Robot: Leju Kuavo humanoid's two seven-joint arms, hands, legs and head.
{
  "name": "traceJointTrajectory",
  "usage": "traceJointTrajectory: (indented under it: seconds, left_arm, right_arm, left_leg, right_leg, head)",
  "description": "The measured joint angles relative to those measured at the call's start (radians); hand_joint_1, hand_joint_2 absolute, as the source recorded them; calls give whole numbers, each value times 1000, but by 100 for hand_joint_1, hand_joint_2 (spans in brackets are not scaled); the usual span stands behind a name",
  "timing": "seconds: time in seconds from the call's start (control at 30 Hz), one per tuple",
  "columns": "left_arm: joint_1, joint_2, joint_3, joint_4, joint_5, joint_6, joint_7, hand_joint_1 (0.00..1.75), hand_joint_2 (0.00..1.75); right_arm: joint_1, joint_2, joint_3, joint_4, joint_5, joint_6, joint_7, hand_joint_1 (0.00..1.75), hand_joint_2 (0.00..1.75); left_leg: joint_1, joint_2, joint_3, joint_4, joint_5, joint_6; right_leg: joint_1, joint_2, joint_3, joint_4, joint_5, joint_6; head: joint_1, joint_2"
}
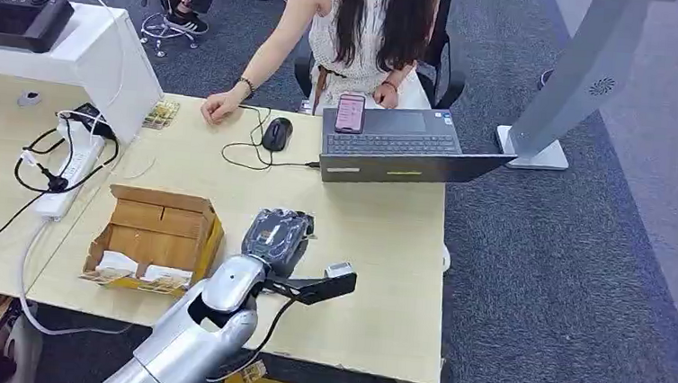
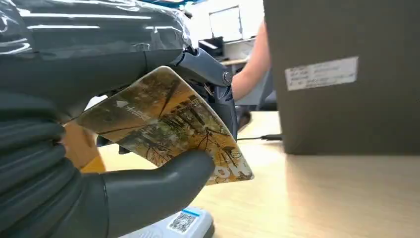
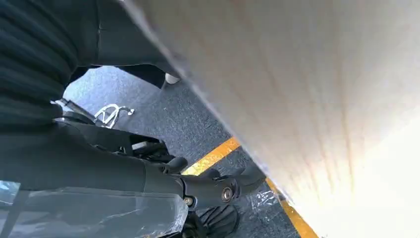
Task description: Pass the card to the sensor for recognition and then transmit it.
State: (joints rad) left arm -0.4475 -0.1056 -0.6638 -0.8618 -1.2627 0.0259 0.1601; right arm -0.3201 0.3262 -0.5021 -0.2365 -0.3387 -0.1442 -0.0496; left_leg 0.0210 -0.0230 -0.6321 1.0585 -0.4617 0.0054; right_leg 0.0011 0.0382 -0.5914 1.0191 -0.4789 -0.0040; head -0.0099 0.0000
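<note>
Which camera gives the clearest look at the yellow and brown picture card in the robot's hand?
The left wrist view: the yellow and brown picture card sits close up, pinched by the left hand. From the head view that hand covers it. The right wrist view looks under the table.

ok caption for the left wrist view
Left hand holds a printed card above a small QR-labelled sensor on the desk.

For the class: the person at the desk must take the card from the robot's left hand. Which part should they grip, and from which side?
Grip the free corner of the card, the end that juts past the left hand toward the laptop. The thumb presses one face and dark fingers back the other, so only that jutting edge is clear. Coming from the laptop side probably suits best.
</note>
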Motion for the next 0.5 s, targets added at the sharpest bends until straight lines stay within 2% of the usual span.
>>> traceJointTrajectory:
  seconds: [0.17,0.5]
  left_arm:
    - [5,-16,0,28,-45,3,75,175,175]
    - [12,-40,21,85,-155,-8,168,175,175]
  right_arm:
    - [9,-3,23,-5,-21,-3,0,0,175]
    - [28,-11,89,-14,-81,-23,-4,0,175]
  left_leg:
    - [0,0,0,0,0,0]
    - [0,-1,-1,0,0,0]
  right_leg:
    - [0,0,0,0,0,0]
    - [0,-2,0,0,0,0]
  head:
    - [0,0]
    - [0,0]
